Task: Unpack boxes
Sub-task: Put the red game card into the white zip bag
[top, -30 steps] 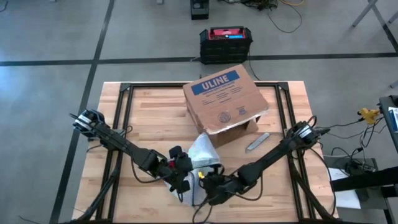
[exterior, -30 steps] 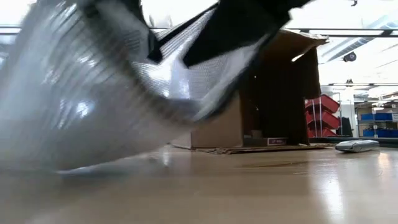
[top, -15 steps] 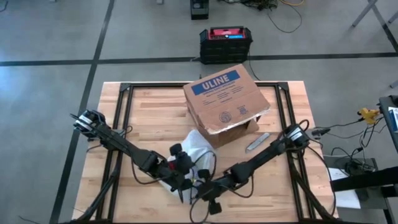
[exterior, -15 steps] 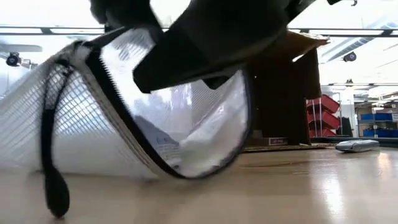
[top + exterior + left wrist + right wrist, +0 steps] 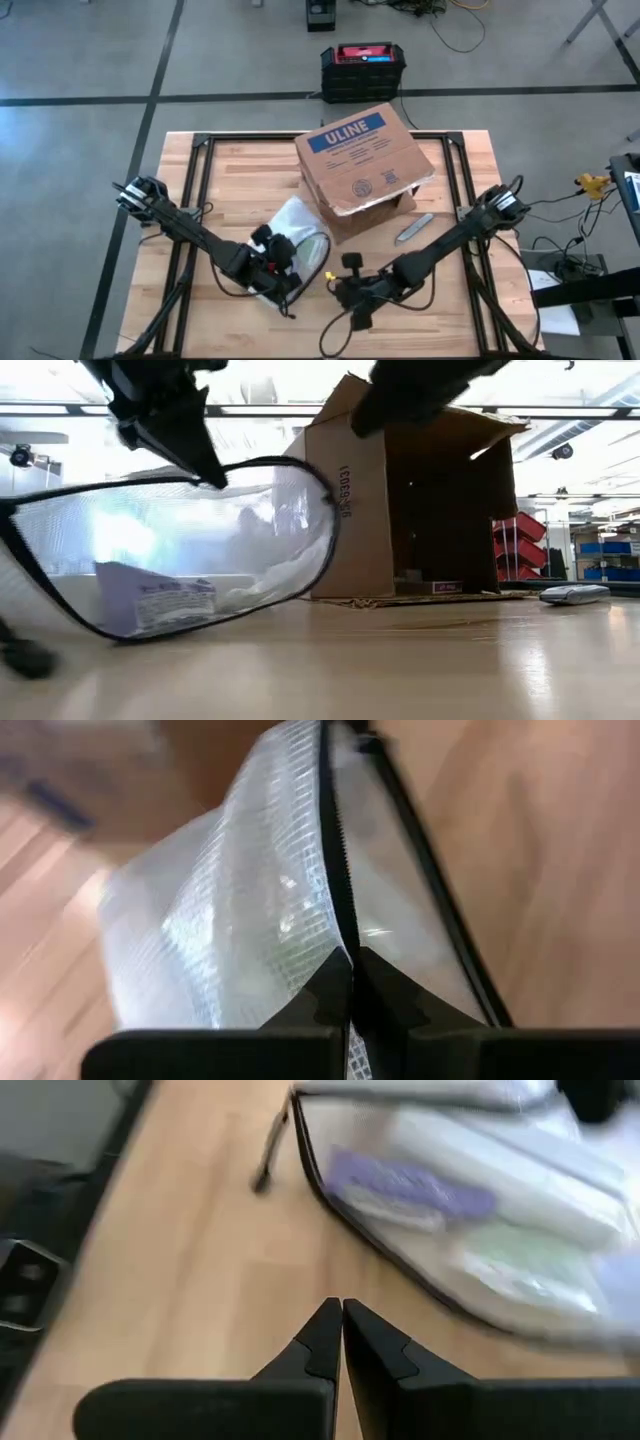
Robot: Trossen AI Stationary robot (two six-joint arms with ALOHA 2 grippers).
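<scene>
We see a change in the last sec: the right gripper point(image 5: 352, 262), which was on the clear mesh pouch point(image 5: 297, 240) w/ the left one, is now off it. It sits just beside the pouch's open end on the side away from the left arm, fingers pressed together, nothing between them; the right wrist view shows bare wood under the tips and the pouch ahead, apart.

The left gripper point(image 5: 268, 268) keeps its hold. Its fingers point(image 5: 340, 990) are clamped on the pouch's black zip edge, per the left wrist view. The pouch has swung since then: before it hung bunched between both grippers, now it lies spread toward the box, mouth gaping, and the low view shows packets inside, incl. one w/ a purple label point(image 5: 155, 600).

The cardboard box point(image 5: 364, 165) hasn't moved. It stands on its side at the back-centre of the desk point(image 5: 230, 170), ULINE label up, open face toward the arms w/ a flap flat on the wood; the low view shows its inside mostly dark, so we can't tell what's left in it. A small grey item point(image 5: 413, 229) lies near its right corner.

Our read: the pouch is out of the box, so that part of the unpacking looks done. The left still has to let it go. The right is free, prob. for the box again.
</scene>
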